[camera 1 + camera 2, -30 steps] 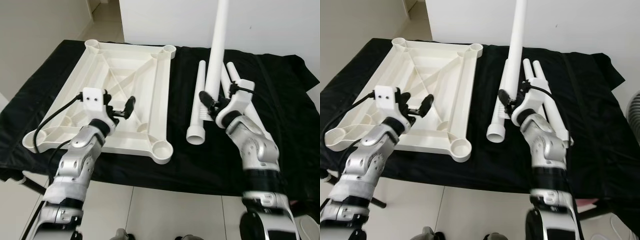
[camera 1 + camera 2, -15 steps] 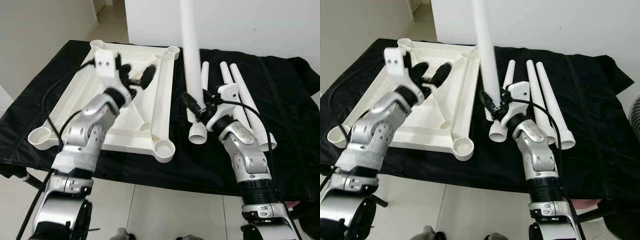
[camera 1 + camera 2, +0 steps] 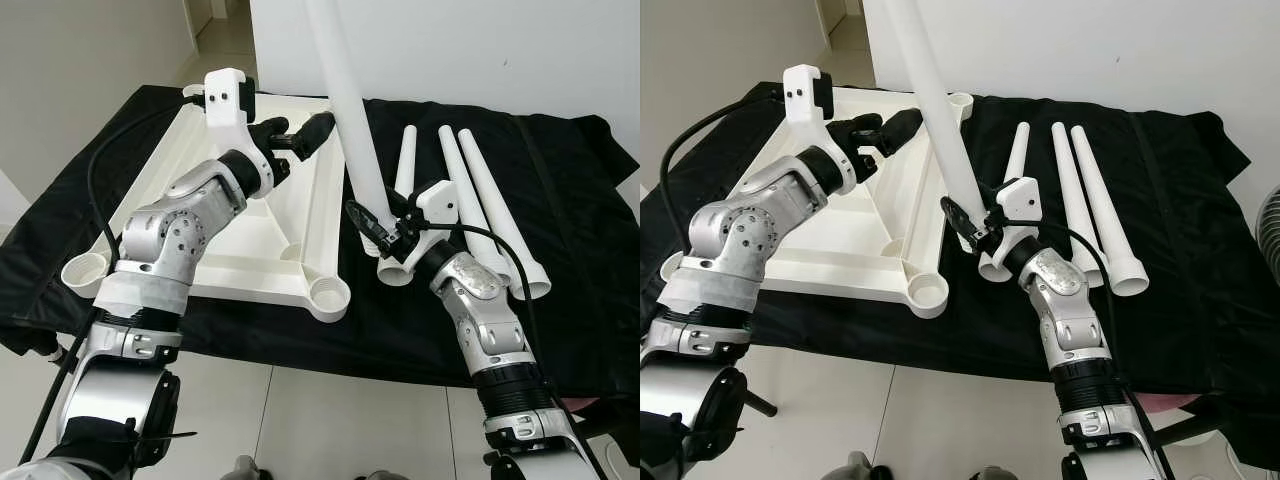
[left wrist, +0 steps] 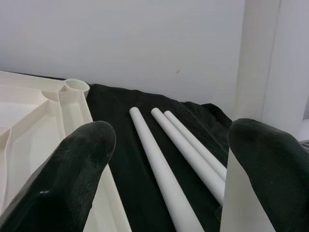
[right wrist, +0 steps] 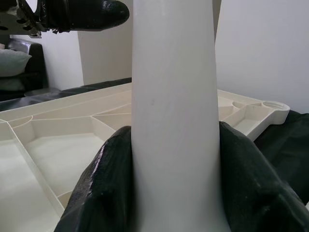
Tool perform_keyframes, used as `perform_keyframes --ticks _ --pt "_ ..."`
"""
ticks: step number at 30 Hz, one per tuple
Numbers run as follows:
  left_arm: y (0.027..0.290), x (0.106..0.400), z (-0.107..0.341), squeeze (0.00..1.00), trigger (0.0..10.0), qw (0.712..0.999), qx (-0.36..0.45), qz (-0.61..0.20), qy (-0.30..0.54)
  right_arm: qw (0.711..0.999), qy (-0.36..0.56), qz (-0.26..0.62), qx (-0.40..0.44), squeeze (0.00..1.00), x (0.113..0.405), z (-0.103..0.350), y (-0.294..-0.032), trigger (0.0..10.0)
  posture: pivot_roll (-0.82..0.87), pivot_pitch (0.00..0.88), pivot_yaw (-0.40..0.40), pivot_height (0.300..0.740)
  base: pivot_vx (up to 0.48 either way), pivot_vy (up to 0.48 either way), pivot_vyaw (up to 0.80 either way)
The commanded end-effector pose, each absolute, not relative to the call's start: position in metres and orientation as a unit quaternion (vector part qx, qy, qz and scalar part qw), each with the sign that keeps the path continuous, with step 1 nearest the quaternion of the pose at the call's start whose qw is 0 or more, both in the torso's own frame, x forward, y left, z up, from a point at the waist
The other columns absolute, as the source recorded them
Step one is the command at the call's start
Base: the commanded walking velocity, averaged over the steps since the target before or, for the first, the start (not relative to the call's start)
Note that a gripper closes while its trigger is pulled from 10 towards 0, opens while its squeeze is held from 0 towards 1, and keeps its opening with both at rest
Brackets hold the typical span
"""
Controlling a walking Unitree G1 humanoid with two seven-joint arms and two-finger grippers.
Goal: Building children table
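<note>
Our right gripper (image 3: 375, 222) has its two black fingers (image 5: 107, 179) clamped on the thick lower end of a white table leg (image 3: 345, 110); in the right wrist view the leg fills the gap between them, one finger pressed to each flank. From that grip the leg rises tilted, leaning back over the far part of the right edge of the upturned white tabletop (image 3: 290, 285), and its upper end runs out of the top of the head views.

Our left gripper (image 3: 300, 135) is raised above the far right part of the tabletop, its fingers (image 4: 72, 179) spread wide apart and holding nothing. They point toward the held leg and lie just beside it, on the tabletop side; in the left wrist view the leg stands behind one finger, and we cannot tell whether that finger touches it.

The tabletop lies upside down, its ribbed underside showing, with a round socket (image 3: 327, 293) at its near right corner and another (image 3: 83, 268) at its near left corner. Just beside the tabletop's right edge, three more white legs (image 3: 470, 195) lie flat and roughly parallel, their wide ends toward us; the one nearest the tabletop has its wide end close by our right gripper.

All of this rests on a black cloth (image 3: 560, 180) draped over the surface, with a white wall (image 3: 520, 50) behind the tabletop's far edge.
</note>
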State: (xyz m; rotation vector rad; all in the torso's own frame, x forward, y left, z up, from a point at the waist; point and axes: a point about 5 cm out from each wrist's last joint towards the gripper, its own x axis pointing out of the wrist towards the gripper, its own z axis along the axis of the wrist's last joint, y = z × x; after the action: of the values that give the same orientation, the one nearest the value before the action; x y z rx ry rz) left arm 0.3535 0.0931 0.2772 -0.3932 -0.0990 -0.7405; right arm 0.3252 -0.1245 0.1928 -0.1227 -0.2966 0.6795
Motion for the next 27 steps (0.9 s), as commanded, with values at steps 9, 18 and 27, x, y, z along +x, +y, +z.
perform_keyframes --ticks 9,18,27 --pt "0.08 0.321 0.287 0.0 10.0 0.776 -0.147 -0.608 -0.08 0.937 -0.159 0.31 -0.021 0.0 0.331 0.196 -0.129 10.0 -0.14 0.029 0.072 0.74 0.0 0.0 0.0" --pt "0.079 0.318 0.292 0.0 10.0 0.767 -0.149 -0.619 -0.078 0.924 -0.154 0.346 -0.051 0.0 0.328 0.189 -0.116 10.0 -0.14 0.021 0.072 0.74 0.0 0.0 0.0" --pt "0.074 0.313 0.3 0.0 10.0 0.75 -0.157 -0.637 -0.084 0.91 -0.141 0.384 -0.067 0.0 0.326 0.183 -0.106 10.0 -0.14 0.019 0.07 0.74 0.0 0.0 0.0"
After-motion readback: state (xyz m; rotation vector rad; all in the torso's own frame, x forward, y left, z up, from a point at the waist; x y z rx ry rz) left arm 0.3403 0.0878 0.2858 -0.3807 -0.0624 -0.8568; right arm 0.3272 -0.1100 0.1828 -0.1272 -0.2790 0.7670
